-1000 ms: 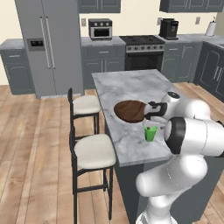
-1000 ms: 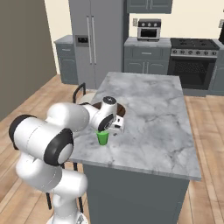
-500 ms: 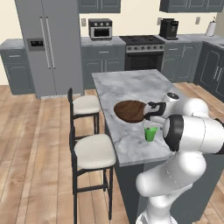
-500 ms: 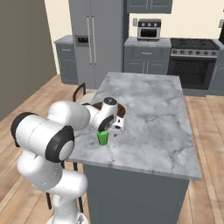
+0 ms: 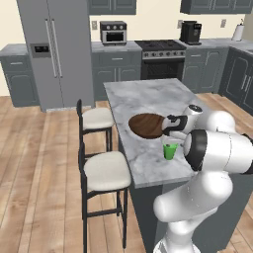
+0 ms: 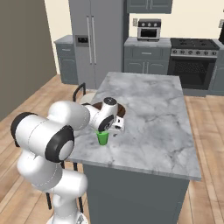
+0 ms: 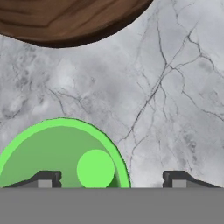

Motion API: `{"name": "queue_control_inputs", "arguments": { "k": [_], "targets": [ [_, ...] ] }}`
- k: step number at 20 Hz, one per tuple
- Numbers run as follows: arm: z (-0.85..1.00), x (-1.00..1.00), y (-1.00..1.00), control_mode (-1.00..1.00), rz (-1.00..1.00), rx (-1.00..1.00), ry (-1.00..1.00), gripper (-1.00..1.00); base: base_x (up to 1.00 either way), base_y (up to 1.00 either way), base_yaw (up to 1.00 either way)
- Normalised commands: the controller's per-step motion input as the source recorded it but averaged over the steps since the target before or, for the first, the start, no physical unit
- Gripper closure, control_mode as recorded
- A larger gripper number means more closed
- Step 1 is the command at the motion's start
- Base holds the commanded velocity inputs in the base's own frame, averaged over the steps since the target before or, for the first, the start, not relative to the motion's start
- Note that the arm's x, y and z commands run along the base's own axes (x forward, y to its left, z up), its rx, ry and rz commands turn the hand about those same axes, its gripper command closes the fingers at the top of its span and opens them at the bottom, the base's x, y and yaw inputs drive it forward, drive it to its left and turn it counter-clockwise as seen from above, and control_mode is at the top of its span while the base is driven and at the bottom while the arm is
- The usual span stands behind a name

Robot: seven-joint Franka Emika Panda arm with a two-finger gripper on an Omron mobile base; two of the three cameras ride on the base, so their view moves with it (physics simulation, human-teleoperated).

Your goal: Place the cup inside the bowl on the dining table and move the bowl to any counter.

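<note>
Change: little is seen to have moved since the earlier frames; the gripper (image 7: 111, 177) is found at the same spot over the cup, and cup and bowl are unmoved.
Stools: two white-cushioned stools with dark frames (image 5: 105, 170) are set along the table's left side in the left base view.
Bowl: a wide, shallow, round dark brown wooden bowl (image 5: 147, 125) with visible grain is placed near the table's edge, just beside the cup.
Cup: a small bright green plain tumbler (image 5: 170, 149), smooth and slightly tapered, is stood upright on the table, outside the bowl.
Fingers: the two dark fingertips (image 7: 43, 177) are spread wide apart above the cup's rim; nothing is gripped.
Table: a long island with a white grey-veined marble top (image 6: 153, 113) is seen under everything.
</note>
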Motion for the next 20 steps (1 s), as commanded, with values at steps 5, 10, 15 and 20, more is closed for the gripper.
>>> {"name": "queue_control_inputs", "arguments": {
  "k": [5, 10, 15, 20],
  "targets": [
    [0.00, 0.00, 0.00, -1.00, 0.00, 0.00, 0.00, 1.00, 0.00, 0.00, 0.00],
    [0.00, 0.00, 0.00, -1.00, 0.00, 0.00, 0.00, 1.00, 0.00, 0.00, 0.00],
    [0.04, 0.00, 0.00, -1.00, 0.00, 0.00, 0.00, 1.00, 0.00, 0.00, 0.00],
    [0.21, 0.00, 0.00, -1.00, 0.00, 0.00, 0.00, 1.00, 0.00, 0.00, 0.00]
  ]
}}
